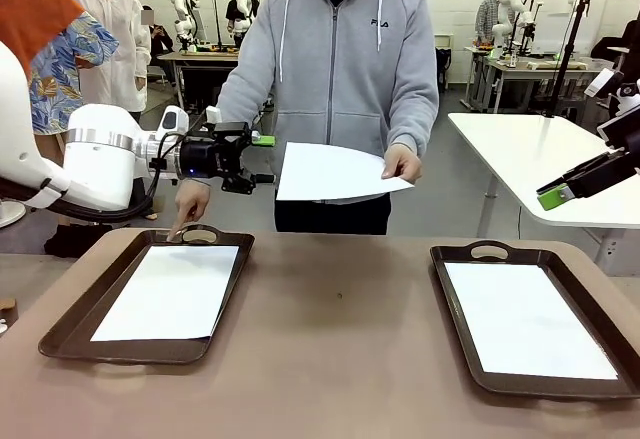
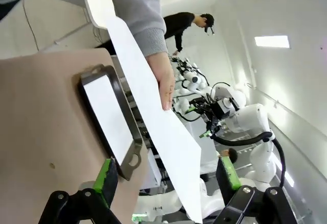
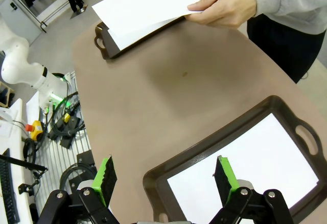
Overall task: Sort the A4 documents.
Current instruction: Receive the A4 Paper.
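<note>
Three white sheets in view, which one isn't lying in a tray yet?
The sheet held in the person's hand: this held sheet hangs in the air beside the left tool. The other two sheets lie flat in the left tray and right tray.

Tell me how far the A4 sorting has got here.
Done: one sheet lies in the left tray, one in the right tray. In hand: the person's hand holds out a third sheet beside the open left gripper. Left: taking and placing it.

Right tray (image 1: 530, 384) runs off the frame's right edge; the right arm's fingers (image 1: 552, 197) are barely poking in there.
</note>
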Action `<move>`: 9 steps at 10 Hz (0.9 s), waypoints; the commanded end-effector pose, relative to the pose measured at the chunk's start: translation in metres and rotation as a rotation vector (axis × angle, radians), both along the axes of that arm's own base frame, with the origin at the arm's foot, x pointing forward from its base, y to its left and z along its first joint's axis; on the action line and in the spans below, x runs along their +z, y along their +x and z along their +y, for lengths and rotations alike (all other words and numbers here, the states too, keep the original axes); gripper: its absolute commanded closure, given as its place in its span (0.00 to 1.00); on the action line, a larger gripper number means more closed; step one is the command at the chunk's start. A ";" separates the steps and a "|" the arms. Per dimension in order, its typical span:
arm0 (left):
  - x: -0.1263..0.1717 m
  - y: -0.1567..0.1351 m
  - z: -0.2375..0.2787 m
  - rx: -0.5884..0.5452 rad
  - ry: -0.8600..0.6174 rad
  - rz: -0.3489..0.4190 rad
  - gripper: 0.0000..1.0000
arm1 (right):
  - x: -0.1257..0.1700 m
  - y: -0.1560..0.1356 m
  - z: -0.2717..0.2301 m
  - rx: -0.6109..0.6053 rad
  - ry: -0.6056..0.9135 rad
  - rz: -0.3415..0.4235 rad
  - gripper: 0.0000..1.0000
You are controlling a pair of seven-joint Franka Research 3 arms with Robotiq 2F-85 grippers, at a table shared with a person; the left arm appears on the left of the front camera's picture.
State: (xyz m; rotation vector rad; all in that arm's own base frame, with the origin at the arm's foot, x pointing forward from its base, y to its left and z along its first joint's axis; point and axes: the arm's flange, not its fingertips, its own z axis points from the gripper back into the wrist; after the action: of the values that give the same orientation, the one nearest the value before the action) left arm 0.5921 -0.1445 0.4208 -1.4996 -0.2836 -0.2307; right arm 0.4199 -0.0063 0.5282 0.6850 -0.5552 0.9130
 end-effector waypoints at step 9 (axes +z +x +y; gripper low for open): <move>-0.004 0.020 -0.051 -0.168 -0.113 0.108 0.00 | 0.000 0.000 0.001 0.004 0.004 -0.001 0.00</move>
State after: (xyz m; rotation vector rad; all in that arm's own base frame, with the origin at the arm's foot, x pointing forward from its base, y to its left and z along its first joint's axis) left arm 0.6006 -0.1904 0.4134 -1.6104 -0.1182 -0.2850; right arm 0.4199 -0.0063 0.5282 0.6850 -0.5552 0.9130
